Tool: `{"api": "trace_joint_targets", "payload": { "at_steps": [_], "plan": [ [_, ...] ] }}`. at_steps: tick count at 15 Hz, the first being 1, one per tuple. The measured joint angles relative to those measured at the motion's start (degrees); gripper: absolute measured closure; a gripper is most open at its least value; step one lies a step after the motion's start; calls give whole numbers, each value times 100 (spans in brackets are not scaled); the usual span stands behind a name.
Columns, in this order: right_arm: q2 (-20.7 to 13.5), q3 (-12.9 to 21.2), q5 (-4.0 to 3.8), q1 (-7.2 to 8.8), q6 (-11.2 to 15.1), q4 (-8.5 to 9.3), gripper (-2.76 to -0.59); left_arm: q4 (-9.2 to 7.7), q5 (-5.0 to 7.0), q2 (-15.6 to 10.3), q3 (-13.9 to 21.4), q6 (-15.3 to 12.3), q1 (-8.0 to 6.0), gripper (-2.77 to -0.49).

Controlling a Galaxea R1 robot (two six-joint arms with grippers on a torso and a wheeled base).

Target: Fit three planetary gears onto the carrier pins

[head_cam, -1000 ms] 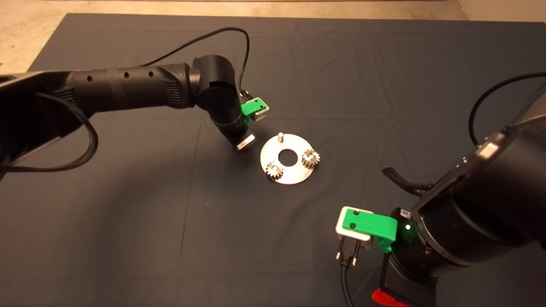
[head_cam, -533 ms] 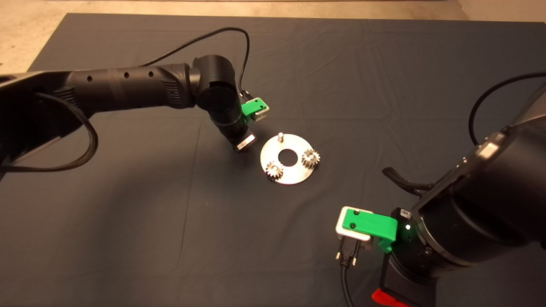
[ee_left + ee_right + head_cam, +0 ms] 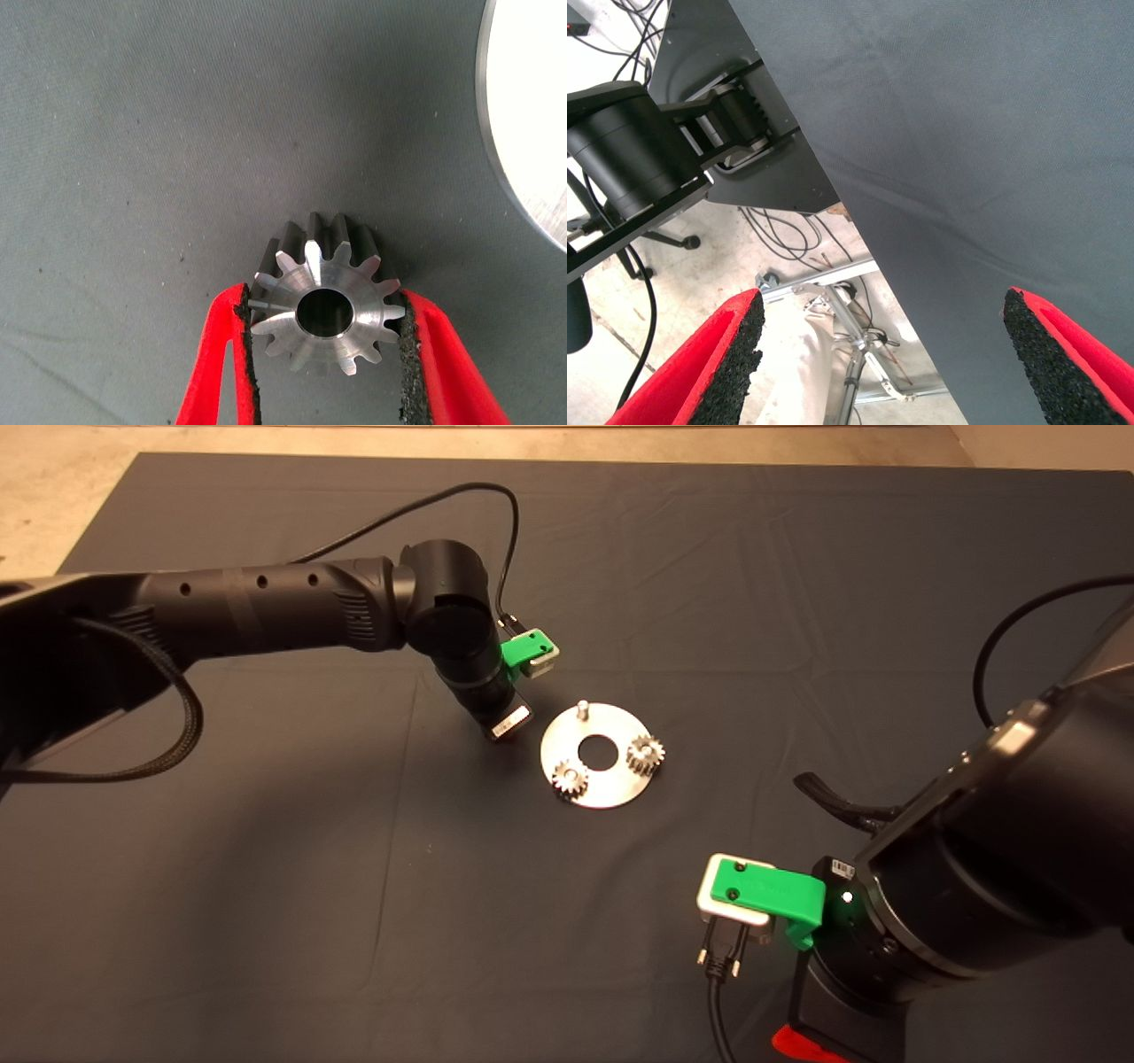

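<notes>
The round silver disc (image 3: 611, 790) lies mid-mat. Two planetary gears (image 3: 570, 778) (image 3: 646, 755) sit on carrier pins at its near-left and right. A third carrier pin (image 3: 582, 708) stands bare at the disc's far edge. My left gripper (image 3: 503, 733) hangs just left of the disc, its fingers hidden under the wrist in the head view. In the left wrist view this gripper (image 3: 324, 299) is shut on a third gear (image 3: 326, 305), bore facing the camera, with the disc's rim (image 3: 532, 133) close by. Whether that gear touches the mat I cannot tell. My right gripper (image 3: 886, 354) waits open at the mat's lower right.
The dark mat (image 3: 266, 886) spreads wide around the disc. The right arm's bulk (image 3: 974, 886) fills the lower right corner. Past the mat's edge, the right wrist view shows floor, cables (image 3: 780, 230) and robot base parts (image 3: 638, 150).
</notes>
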Motion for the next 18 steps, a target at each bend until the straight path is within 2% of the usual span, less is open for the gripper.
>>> {"api": "trace_joint_targets", "payload": {
  "at_steps": [1,2,5,8,12,15,18],
  "plan": [
    [-2,0,0,0,0,0,-200,-25,85,17,1,0,-33,-65],
    [-1,0,-2,0,0,0,-200,-71,157,28,12,0,-126,-65],
    [28,0,2,0,0,0,-200,-121,319,102,15,-12,-559,-65],
    [46,0,-2,0,0,2,-200,-208,328,290,28,-76,-577,-65],
    [60,0,2,0,0,7,-200,-217,351,494,170,-340,-671,-65],
    [57,0,-2,2,0,10,-200,-223,340,716,213,-383,-702,-64],
    [57,0,-2,5,1,11,-200,-226,312,814,235,-522,-752,-65]
  ]
}}
